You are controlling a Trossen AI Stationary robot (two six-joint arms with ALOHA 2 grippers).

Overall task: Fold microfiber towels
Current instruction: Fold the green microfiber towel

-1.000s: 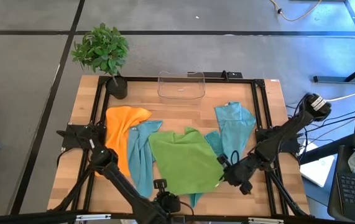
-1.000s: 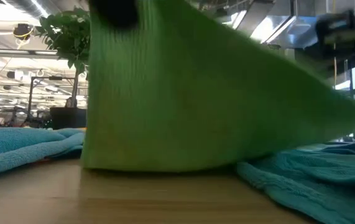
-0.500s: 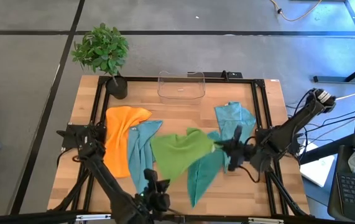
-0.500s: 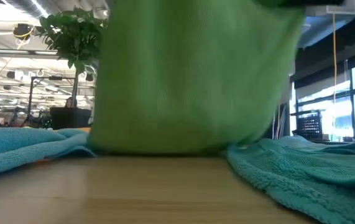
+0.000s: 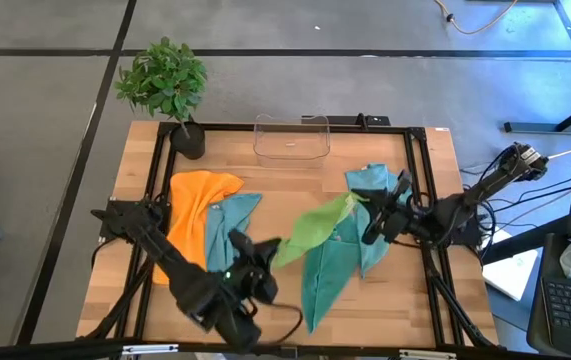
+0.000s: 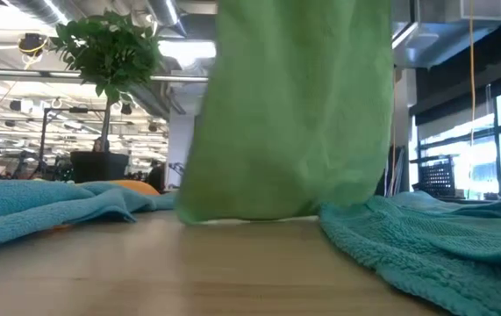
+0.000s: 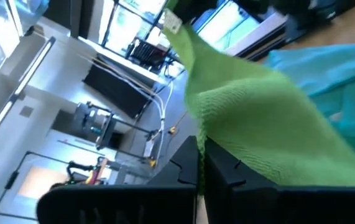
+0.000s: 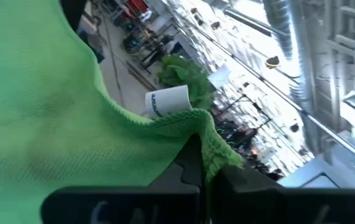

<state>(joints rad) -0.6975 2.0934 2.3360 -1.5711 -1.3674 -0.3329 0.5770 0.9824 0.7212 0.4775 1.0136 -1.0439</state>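
Lime green towel (image 5: 310, 228) hangs between left gripper (image 5: 262, 254) and right gripper (image 5: 373, 210), both pinched shut on corners — keep tension even, lower flat.

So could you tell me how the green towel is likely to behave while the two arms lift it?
Probably floppy: the green towel sags between the left gripper and the right gripper, its lower edge at the table. Likely light, held by corners alone. Its nubby weave probably resists slipping from the fingers.

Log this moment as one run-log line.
left gripper: shut on lime green towel | right gripper: shut on same towel | towel lifted between both
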